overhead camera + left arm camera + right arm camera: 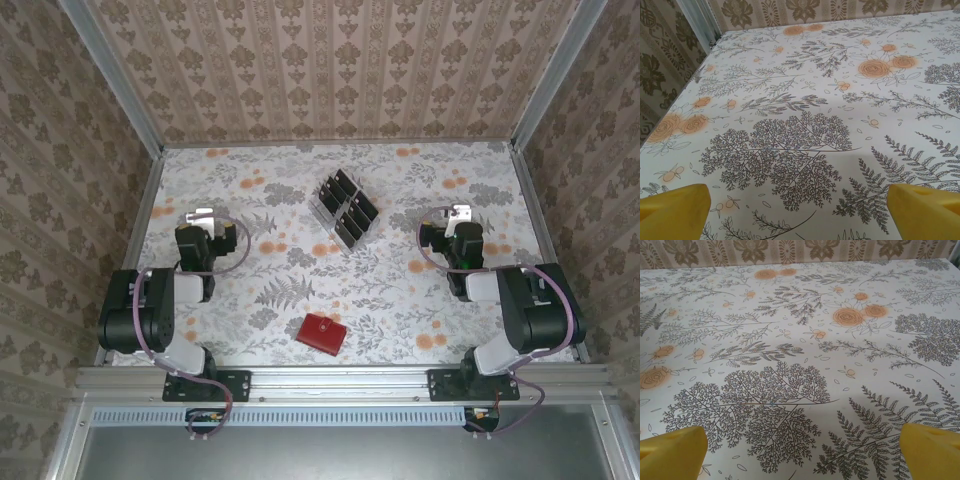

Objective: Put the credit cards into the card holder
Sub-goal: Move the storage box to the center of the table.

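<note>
1. Two pincers spread wide, gripping nothing: left gripper at table's left side, right gripper at its right.
2. Yellow fingertips far apart above bare floral table in both wrist views.
3. Credit cards, dark, standing in clear rack, mid-table toward far side.
4. Card holder, red, lying flat near front edge, well apart from cards and both grippers.
</note>
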`<state>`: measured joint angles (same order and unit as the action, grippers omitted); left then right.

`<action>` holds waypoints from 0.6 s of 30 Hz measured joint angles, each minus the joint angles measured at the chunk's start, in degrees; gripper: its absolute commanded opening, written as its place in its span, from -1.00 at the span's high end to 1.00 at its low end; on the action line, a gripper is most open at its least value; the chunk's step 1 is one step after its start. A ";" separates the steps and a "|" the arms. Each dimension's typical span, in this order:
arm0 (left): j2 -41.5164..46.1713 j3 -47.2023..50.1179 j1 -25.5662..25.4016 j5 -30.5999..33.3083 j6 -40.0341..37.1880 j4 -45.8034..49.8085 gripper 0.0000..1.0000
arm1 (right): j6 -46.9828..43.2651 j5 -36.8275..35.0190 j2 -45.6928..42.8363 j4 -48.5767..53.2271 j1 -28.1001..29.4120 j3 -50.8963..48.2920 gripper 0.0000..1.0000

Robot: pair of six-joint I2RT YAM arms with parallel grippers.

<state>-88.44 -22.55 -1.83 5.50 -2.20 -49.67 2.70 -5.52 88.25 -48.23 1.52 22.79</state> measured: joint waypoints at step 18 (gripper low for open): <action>0.00 0.00 0.04 -0.66 0.02 0.00 -1.00 | 0.00 0.00 0.00 0.00 0.00 0.00 -1.00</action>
<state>-88.44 -22.55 -1.78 4.84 -2.17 -49.67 2.70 -5.52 88.25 -48.23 1.52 22.79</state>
